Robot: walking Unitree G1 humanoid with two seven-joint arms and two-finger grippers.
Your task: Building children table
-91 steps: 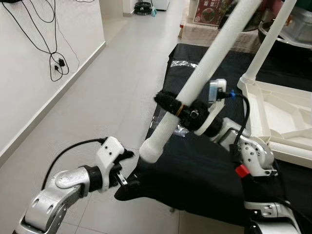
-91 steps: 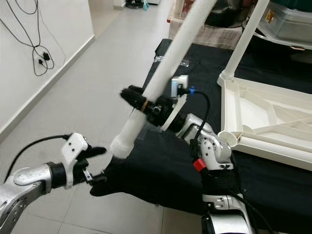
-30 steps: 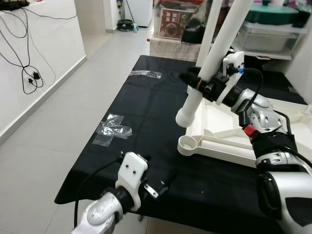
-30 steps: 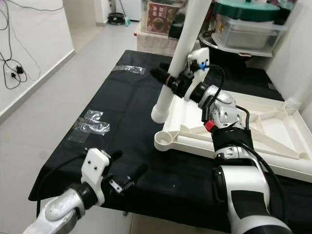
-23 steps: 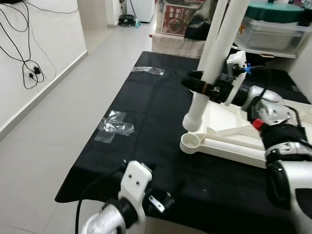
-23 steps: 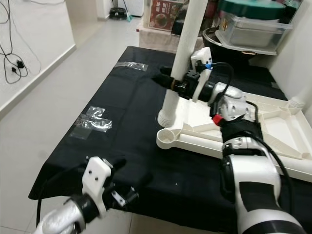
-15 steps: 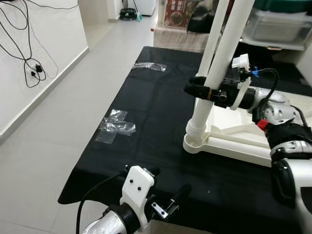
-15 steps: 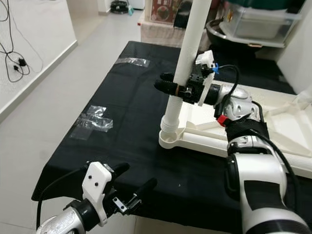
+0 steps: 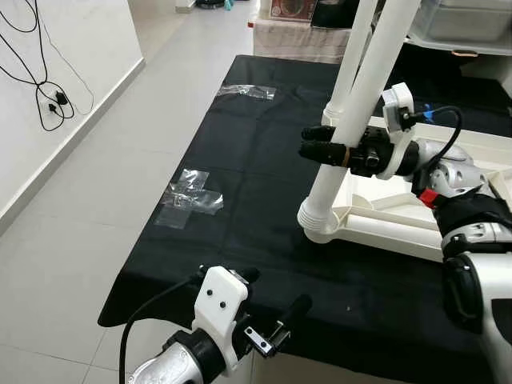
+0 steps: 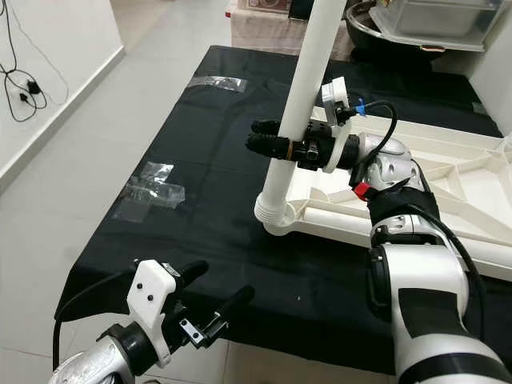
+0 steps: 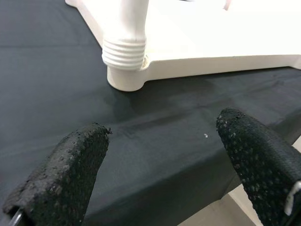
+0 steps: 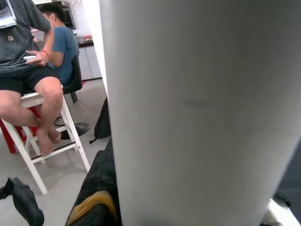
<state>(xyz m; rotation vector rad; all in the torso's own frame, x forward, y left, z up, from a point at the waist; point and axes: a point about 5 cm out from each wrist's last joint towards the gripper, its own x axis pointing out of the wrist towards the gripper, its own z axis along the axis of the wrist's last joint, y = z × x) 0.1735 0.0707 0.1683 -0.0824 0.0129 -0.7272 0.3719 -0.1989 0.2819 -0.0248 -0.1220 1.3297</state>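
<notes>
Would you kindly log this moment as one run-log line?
right gripper: shut on table leg | leg end in corner socket of tabletop | left gripper: open, idle

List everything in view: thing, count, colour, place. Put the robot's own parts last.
Table leg: 1, white, in the right gripper, threaded end at the tabletop's near-left corner socket.
Second leg: 1, white, standing at the tabletop's far-left corner.
Tabletop: 1, white, upside down on the cloth.
Cloth: 1, black, spread on the work table.
Plastic wrappers: 2, clear, on the cloth's left side.
Cables: black, hanging on the left wall.
Storage bin: 1, clear, far right.
People: 2, seated, in the right wrist view.
Left gripper: black fingers apart, over the cloth's near edge.
Right gripper: black, clamped on the table leg.
</notes>
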